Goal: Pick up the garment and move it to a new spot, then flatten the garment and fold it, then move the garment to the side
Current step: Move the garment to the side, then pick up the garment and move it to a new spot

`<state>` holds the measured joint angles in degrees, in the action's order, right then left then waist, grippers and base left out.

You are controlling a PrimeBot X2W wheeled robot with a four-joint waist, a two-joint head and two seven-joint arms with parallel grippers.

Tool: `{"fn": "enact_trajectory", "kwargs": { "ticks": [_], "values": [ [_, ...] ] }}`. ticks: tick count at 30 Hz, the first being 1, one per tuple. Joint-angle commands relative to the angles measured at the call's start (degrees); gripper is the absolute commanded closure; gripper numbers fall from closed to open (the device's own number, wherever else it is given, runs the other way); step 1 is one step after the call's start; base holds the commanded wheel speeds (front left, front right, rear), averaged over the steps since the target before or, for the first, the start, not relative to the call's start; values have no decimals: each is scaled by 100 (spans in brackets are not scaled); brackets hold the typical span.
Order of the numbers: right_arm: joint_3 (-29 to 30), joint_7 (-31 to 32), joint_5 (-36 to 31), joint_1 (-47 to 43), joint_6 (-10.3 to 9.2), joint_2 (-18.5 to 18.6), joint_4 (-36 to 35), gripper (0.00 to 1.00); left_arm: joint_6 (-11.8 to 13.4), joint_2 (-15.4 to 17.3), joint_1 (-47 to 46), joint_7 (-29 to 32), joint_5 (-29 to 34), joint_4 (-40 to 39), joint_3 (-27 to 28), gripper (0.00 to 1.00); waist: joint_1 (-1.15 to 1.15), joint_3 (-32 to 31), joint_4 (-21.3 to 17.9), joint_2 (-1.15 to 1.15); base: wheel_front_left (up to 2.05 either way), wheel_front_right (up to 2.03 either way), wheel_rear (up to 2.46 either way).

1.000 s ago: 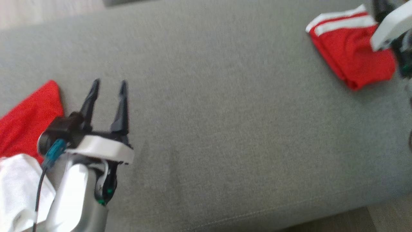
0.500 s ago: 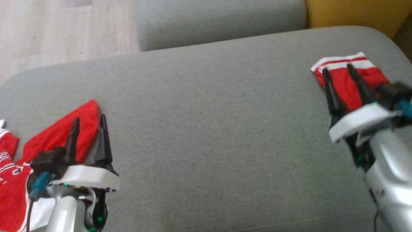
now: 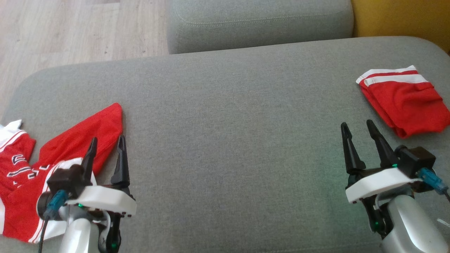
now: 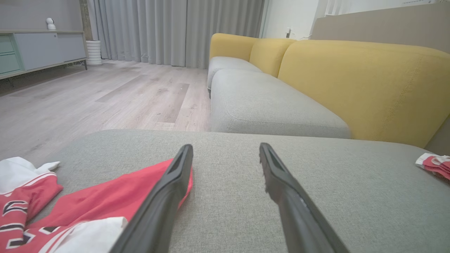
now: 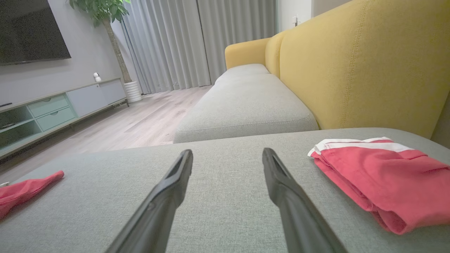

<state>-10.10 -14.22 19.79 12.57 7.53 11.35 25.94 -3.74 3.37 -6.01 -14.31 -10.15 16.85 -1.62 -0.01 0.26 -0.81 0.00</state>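
At 8 o'clock the left tool (image 3: 108, 139) is spread and empty, just over the edge of the crumpled jersey (image 3: 70, 140), likely ready to grab it. At 4 o'clock the right tool (image 3: 356, 123) is spread too. Farther, at 2 o'clock, a folded cloth (image 3: 407, 102) lies aside, out of the way.

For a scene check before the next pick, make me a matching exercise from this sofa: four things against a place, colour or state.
Things:
1. folded garment
2. loose jersey
3. right gripper
4. backrest

Descriptions:
A. yellow
B. open, empty, over bare grey cushion
C. crumpled at the cushion's left end
D. neat, at the cushion's right end

Pairs: 1-D, 2-C, 3-B, 4-A
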Motion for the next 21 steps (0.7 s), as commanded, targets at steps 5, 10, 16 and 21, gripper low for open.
{"fn": "enact_trajectory", "kwargs": {
  "ticks": [5, 10, 16, 21],
  "values": [
    [-36, -77, -165, 80, -4, -43, -289, 0, -96, 30, -147, -68, 114, -171, 211, 0, 1, 24, -20, 0, 0, 0, 0],
    [-28, -77, -240, 77, -4, -56, -270, 0, -127, -4, -130, -69, 178, -185, 208, 0, 1, 17, -10, 0, 0, 0, 0],
    [-86, -77, -235, 96, -4, -73, -319, 0, -135, -19, -209, -69, 191, -130, 306, 0, 1, -20, 206, 0, 0, 0, 0],
    [-189, -77, -198, 81, -4, -222, -389, 0, -71, -18, -242, -69, 245, -61, 405, 0, 1, -81, 662, 0, 0, 0, 0]
  ]
}}
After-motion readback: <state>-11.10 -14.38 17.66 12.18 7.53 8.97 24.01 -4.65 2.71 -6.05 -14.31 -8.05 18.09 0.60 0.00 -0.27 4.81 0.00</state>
